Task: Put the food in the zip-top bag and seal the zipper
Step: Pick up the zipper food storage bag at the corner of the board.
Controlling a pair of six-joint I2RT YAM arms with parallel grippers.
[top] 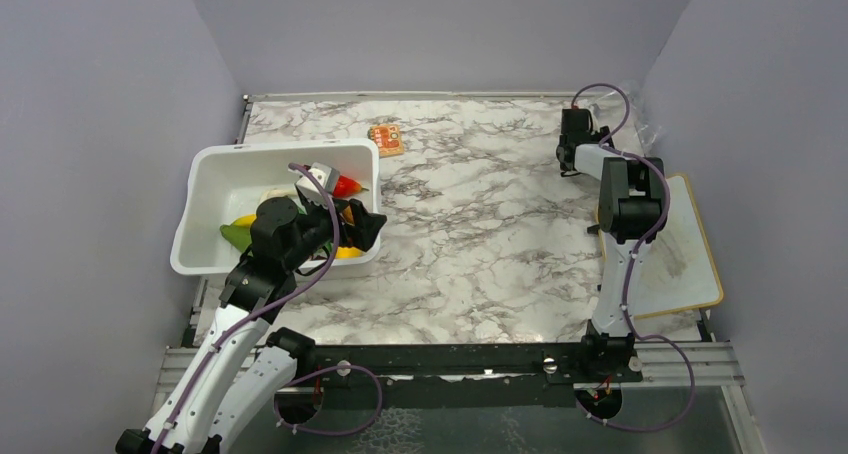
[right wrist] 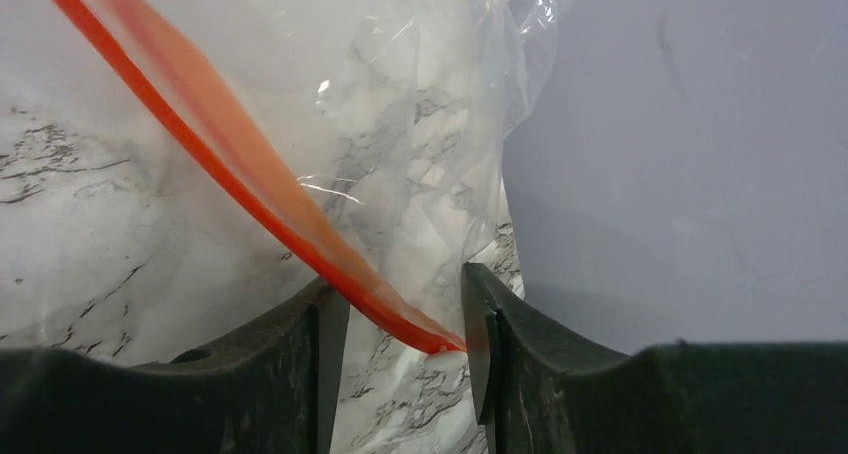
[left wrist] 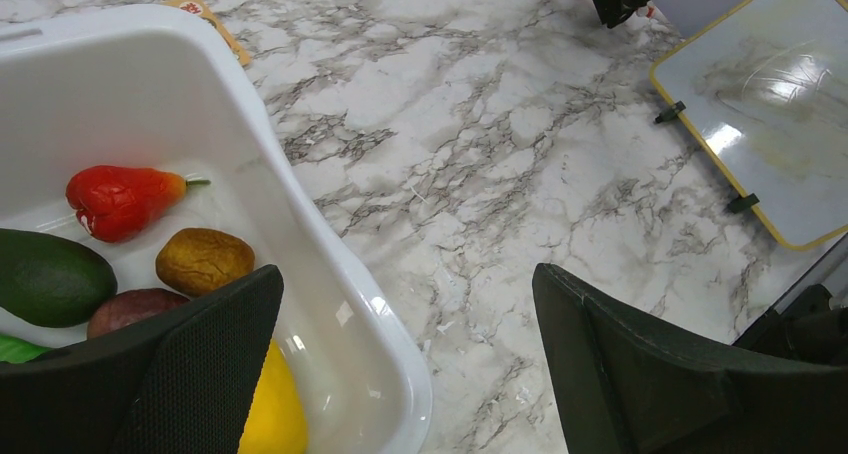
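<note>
The food lies in a white tub (top: 280,147): a red pepper (left wrist: 125,200), a brown lump (left wrist: 203,260), a dark green avocado (left wrist: 50,277), a purple-brown piece (left wrist: 130,310) and a yellow piece (left wrist: 272,414). My left gripper (left wrist: 410,364) is open and straddles the tub's near right rim (left wrist: 335,249); it holds nothing. The zip-top bag (right wrist: 420,144) lies clear and crumpled in the far right corner. Its orange-red zipper (right wrist: 250,189) runs down between the fingers of my right gripper (right wrist: 400,374). The strip's end touches the right finger (right wrist: 480,344), and the jaws stand apart, not pinching it.
A flat orange-brown waffle-like piece (top: 386,139) lies on the marble table beyond the tub. A white board with a yellow rim (top: 690,264) sits at the table's right edge, beside the right arm. Grey walls enclose the table on three sides.
</note>
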